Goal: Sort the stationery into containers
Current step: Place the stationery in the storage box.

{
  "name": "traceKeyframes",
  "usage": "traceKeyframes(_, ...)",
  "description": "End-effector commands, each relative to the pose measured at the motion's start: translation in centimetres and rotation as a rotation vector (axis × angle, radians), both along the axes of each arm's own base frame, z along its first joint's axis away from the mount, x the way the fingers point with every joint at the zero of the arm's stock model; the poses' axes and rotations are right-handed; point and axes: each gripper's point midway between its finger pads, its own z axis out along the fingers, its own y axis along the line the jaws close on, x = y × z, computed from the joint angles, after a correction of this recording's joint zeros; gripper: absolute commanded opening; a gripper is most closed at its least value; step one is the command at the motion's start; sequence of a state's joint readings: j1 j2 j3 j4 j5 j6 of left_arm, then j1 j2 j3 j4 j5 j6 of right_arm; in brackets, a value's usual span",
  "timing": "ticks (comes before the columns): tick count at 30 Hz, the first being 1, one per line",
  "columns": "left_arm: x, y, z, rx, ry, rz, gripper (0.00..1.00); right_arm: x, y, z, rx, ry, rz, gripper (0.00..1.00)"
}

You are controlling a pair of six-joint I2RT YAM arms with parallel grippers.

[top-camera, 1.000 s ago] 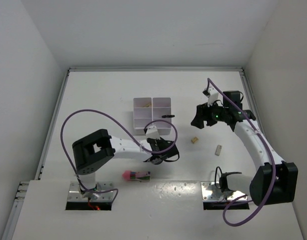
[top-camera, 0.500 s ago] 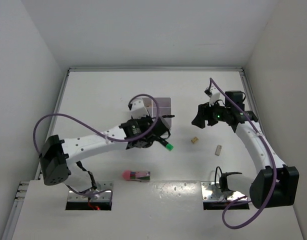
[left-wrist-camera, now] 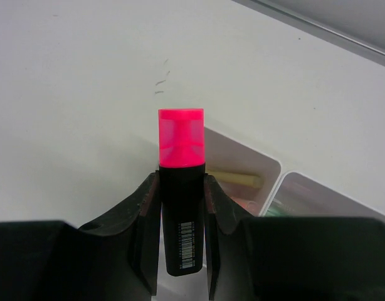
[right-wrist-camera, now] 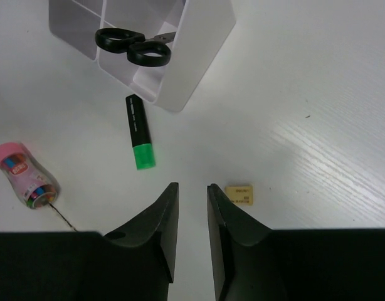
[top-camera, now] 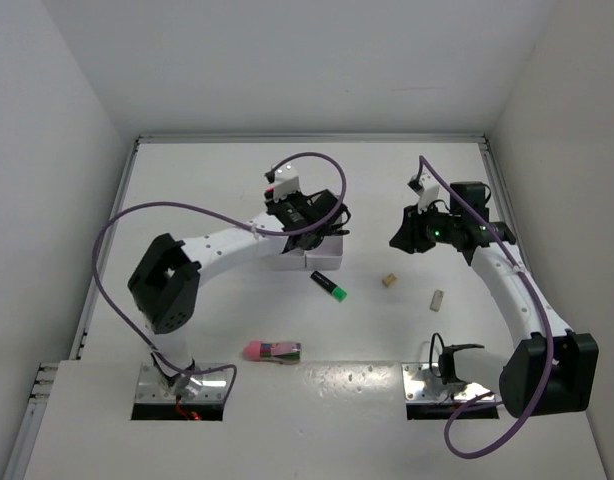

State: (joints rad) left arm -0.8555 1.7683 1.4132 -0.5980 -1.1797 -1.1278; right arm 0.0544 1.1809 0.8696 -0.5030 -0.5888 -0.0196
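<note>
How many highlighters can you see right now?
2. One pink-capped highlighter is clamped in the left gripper above the tray; one green-capped highlighter lies on the table beside the tray. Others could be hidden inside it.

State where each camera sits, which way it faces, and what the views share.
Top external: above and behind, looking down on the table; left arm, right arm show.
Left wrist: looks forward along left fingers clamping a pink highlighter, over the tray.
Right wrist: looks down past right fingers at scissors and green highlighter.
Shared: all three show the tray.
</note>
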Motion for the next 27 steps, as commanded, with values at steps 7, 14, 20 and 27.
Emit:
traceKeyframes(7,1.1,-0.7,0.3,0.062,-0.12,0.093,0.0,0.4,0.3,1.4,0.022,-0.059,0.022,0.27)
traceKeyframes(14,0.4,-1.1,-0.2,0.117,-0.165,0.106,0.0,0.5,0.3,1.2,0.017,-0.055,0.027,0.28)
traceKeyframes(20,-0.6,-1.9,-1.8,0.169,-0.215,0.105,0.0,0.5,0.3,0.9,0.017,-0.046,0.027,0.29)
traceKeyframes(27,-0.1,-1.4,-2.3,0.2,-0.253,0.138,0.0,0.5,0.3,0.9,0.017,-0.046,0.027,0.29)
